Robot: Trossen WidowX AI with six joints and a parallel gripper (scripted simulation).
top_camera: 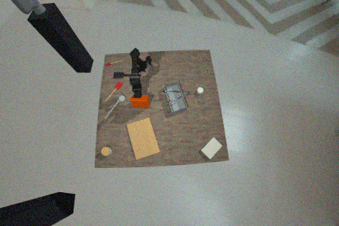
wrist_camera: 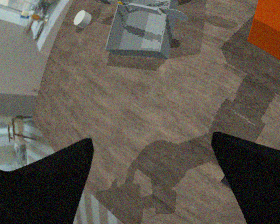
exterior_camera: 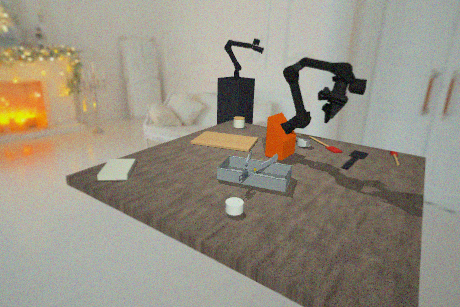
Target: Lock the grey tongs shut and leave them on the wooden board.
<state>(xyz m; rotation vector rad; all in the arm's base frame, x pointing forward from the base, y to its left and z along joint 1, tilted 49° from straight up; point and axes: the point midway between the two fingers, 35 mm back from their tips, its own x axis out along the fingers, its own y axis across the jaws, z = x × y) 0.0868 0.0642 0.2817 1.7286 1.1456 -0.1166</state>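
Observation:
The grey tongs (exterior_camera: 269, 162) (wrist_camera: 177, 14) lie open across the grey roasting tin (exterior_camera: 275, 181) (wrist_camera: 138, 53), their arms spread over it. In the exterior view their hinge end is at the tin's near long wall; the wrist view cuts them off at its top edge. The light wooden board (top_camera: 143, 138) (exterior_camera: 225, 142) lies flat, apart from the tin, with nothing on it. My gripper (exterior_camera: 325, 107) (wrist_camera: 153, 143) is open and empty. It is raised above the table, off to the side of the tin, with both dark fingers wide apart in the wrist view.
The orange arm base (top_camera: 140, 102) stands between board and utensils. A white round pot (top_camera: 200, 90) is beside the tin. A pale block (top_camera: 211, 148) and a lidded jar (top_camera: 106, 151) lie near corners. A black spatula (top_camera: 119, 75) and red-headed utensils (top_camera: 119, 85) lie along one edge.

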